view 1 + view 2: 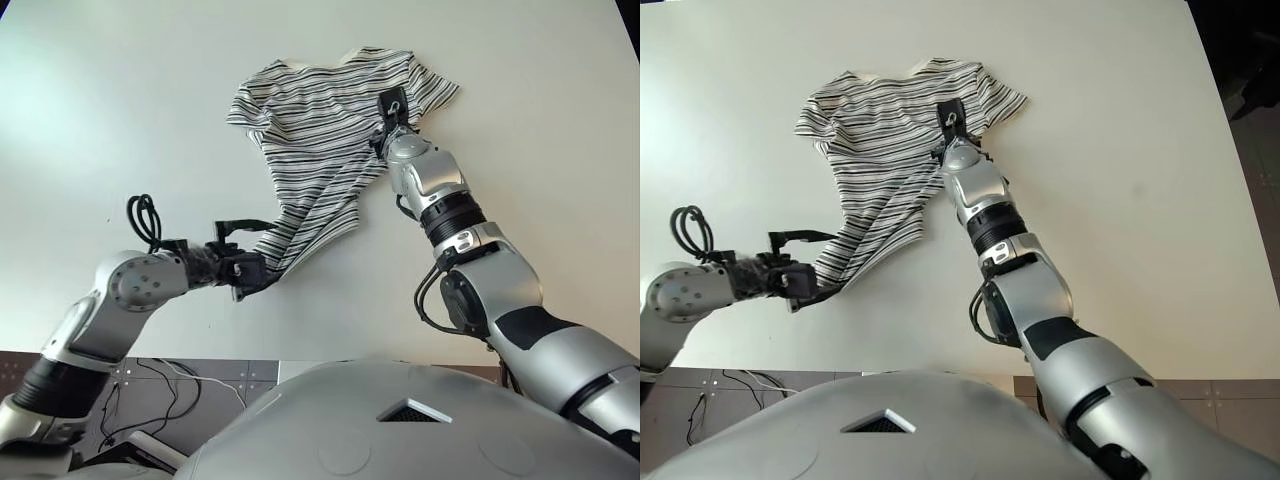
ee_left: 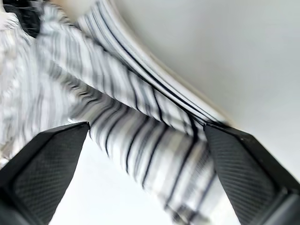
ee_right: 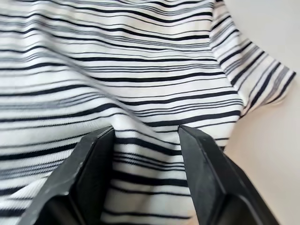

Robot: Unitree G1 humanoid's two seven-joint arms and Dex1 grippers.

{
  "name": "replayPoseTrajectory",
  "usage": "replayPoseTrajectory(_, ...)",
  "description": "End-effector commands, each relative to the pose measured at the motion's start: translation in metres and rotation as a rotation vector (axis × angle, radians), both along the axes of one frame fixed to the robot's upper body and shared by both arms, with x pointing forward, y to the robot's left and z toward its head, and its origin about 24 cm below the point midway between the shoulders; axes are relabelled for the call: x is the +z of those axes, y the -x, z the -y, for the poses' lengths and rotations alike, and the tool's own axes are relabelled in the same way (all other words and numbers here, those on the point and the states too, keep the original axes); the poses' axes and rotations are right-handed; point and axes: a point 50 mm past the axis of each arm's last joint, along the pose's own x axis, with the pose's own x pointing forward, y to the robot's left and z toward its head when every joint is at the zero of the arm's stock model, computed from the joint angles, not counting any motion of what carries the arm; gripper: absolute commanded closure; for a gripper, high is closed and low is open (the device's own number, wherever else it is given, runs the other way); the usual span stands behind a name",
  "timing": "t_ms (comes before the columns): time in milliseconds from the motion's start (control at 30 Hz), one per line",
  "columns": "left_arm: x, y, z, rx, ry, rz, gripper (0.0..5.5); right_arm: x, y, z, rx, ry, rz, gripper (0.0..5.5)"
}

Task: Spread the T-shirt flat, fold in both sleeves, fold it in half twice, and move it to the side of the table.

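We're pinning the black-and-white striped cotton T-shirt [image 1: 310, 120] near the white desk's [image 1: 560, 250] far edge w/ R gripper [image 1: 392, 105] part-spread, L gripper [image 1: 262, 255] gaping round its hem, to flatten it.

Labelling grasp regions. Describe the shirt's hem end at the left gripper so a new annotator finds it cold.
On the white table, the striped T-shirt lies with its collar away from the robot. Follow its body toward the robot's left, to the left gripper. The hem end there is drawn into a narrow, bunched strip, unlike the two short sleeves at the far end.
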Motion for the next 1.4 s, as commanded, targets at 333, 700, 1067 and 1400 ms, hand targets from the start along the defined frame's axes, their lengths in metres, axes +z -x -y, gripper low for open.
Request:
replayPoseTrajectory(333,0.046,-0.038,0.004,0.323,0.296,0.27,0.96,0.197,0.094,0.023,0.856,-0.733,0.607,3.11)
replayPoseTrajectory(700,0.042,-0.079,0.013,0.464,0.226,0.402,0.96,0.046,0.14,0.106,1.097,0.072,0.096,3.11)
replayPoseTrajectory(1067,-0.011,-0.062,0.019,0.307,0.085,0.216,0.96,0.005,0.156,0.026,0.766,0.053,0.116,3.11)
replayPoseTrajectory(1400,0.026,-0.074,0.014,0.334,-0.011,0.446,0.96,0.027,0.154,0.05,0.747,0.264,0.246,3.11)
